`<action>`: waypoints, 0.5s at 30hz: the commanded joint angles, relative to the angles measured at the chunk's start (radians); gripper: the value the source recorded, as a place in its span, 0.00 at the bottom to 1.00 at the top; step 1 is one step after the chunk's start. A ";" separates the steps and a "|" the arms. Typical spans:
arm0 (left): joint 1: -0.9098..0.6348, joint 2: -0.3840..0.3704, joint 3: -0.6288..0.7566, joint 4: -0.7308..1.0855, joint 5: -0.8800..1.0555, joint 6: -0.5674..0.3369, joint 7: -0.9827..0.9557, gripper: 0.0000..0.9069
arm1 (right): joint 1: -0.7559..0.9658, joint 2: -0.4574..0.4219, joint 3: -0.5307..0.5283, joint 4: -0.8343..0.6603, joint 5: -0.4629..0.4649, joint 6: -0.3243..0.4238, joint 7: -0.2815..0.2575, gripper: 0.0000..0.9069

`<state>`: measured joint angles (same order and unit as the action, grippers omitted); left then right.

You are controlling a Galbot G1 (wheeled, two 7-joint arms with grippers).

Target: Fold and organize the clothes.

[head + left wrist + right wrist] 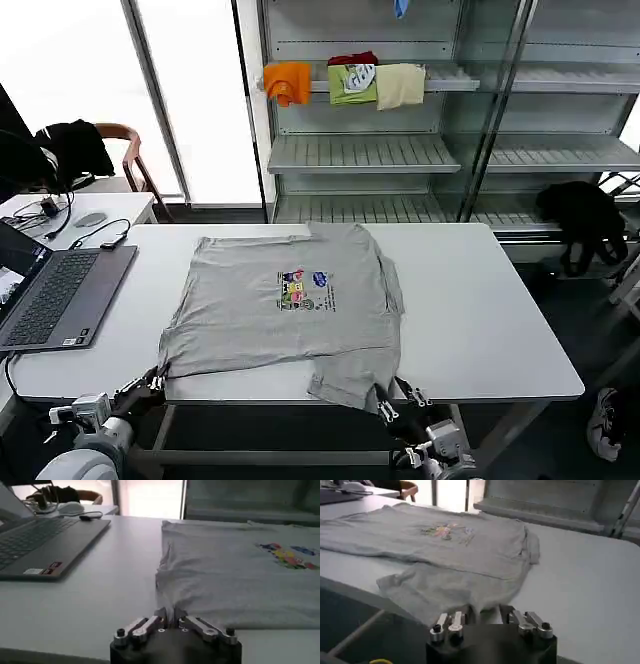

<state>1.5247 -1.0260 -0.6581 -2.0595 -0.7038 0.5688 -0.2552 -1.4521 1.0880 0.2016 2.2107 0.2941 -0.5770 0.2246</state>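
Note:
The clothes are one light grey T-shirt (285, 300) with a small multicolour chest print, lying flat on the white table (480, 300). One sleeve hangs over the near edge. My left gripper (150, 384) is at the shirt's near left corner, and in the left wrist view the left gripper (168, 615) is shut on a pinch of the grey fabric (225, 585). My right gripper (397, 400) is at the near right sleeve. In the right wrist view the right gripper (482, 614) stands open, with the sleeve's fabric (435, 587) bunched between its fingers.
An open laptop (55, 290) with cables lies on the table's left part. Behind the table stands a glass-fronted shelf unit (400, 150) holding orange, green and cream folded garments (350, 82). A chair with black cloth (75, 150) stands at far left.

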 commanded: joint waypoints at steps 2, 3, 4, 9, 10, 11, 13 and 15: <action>-0.006 0.010 -0.007 -0.038 -0.013 -0.015 -0.004 0.02 | 0.018 0.003 0.009 0.034 0.005 -0.001 0.003 0.00; -0.007 0.012 -0.010 -0.046 -0.018 -0.015 -0.007 0.01 | 0.026 0.002 0.013 0.045 0.009 -0.001 0.004 0.00; -0.009 0.015 -0.012 -0.057 -0.022 -0.017 -0.012 0.02 | 0.033 -0.001 0.017 0.055 0.013 -0.001 0.006 0.00; -0.033 0.031 -0.022 -0.093 -0.063 -0.021 -0.029 0.01 | 0.060 -0.019 0.050 0.087 0.045 -0.002 0.008 0.00; -0.042 0.034 -0.025 -0.098 -0.072 -0.021 -0.037 0.01 | 0.063 -0.021 0.056 0.091 0.049 -0.002 0.009 0.00; -0.050 0.037 -0.026 -0.100 -0.077 -0.021 -0.042 0.01 | 0.065 -0.026 0.061 0.093 0.054 -0.002 0.009 0.00; -0.078 0.044 -0.027 -0.099 -0.094 -0.021 -0.049 0.01 | 0.078 -0.038 0.076 0.096 0.071 -0.002 0.008 0.00; -0.103 0.050 -0.029 -0.100 -0.112 -0.019 -0.059 0.01 | 0.090 -0.044 0.085 0.093 0.082 -0.002 0.007 0.00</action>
<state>1.4911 -0.9944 -0.6800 -2.1252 -0.7540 0.5553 -0.2864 -1.3879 1.0560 0.2587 2.2768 0.3473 -0.5791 0.2311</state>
